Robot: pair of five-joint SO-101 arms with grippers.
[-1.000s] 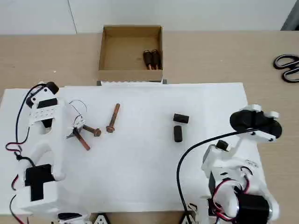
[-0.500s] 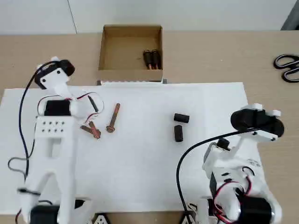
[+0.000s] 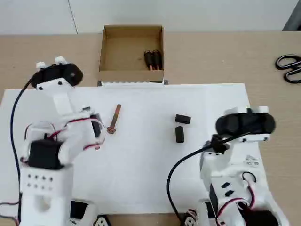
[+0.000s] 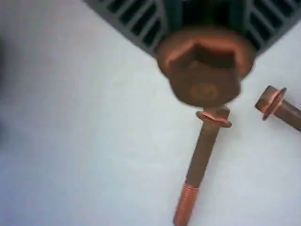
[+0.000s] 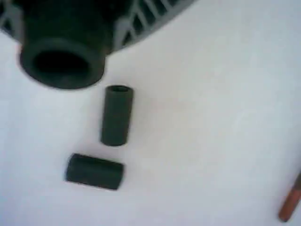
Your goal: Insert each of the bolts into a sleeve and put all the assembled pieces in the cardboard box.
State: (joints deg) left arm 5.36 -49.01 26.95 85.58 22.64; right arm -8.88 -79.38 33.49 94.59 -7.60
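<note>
1. My left fingers [image 4: 134, 21] are clamped on the held bolt [image 4: 205, 70], raised over a loose bolt [image 4: 202, 165].
2. My right fingers [image 5: 150, 14] are closed around the held sleeve [image 5: 61, 61], above 2 loose sleeves [image 5: 116, 114].
3. The risk, as I judge it: if the axes are misaligned, the thread catches the sleeve's rim, and either part could slip out.
4. The cardboard box [image 3: 109, 52] holds 2 assembled pieces [image 3: 153, 59].

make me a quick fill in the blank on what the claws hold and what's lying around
The left claw grips a ___.
The right claw grips a ___.
The loose sleeves lying on the sheet number ___.
The assembled pieces lie inside the ___.
Missing words: bolt; sleeve; two; box
</note>
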